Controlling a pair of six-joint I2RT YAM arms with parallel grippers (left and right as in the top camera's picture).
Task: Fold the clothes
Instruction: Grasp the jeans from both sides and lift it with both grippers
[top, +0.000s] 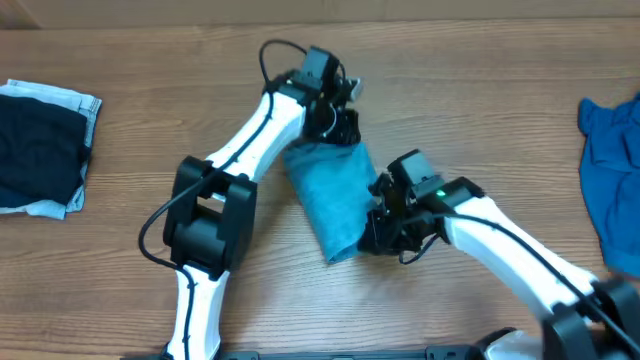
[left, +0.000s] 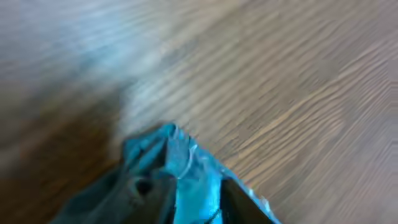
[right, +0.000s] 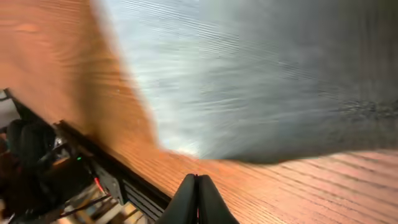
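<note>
Centre of the table (top: 480, 80) holds 1 folded teal garment (top: 330, 200). At its far end sits the left gripper (top: 335, 120), with fabric bunched beneath it; whether it grips cannot be told. Beside the near right edge, the right gripper (top: 383, 232) is closed on nothing. A navy piece (top: 40, 150) lies far left and a blue garment (top: 612, 160) at the right edge.

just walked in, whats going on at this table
A two-armed robot is folding clothes. The left claw is at the far end of a folded teal denim piece in the middle of the table; whether it grips can't be told. The right claw is shut, empty, by the piece's near right edge. A dark folded stack lies at the table's left edge, and a crumpled blue garment lies at the right edge.
</note>
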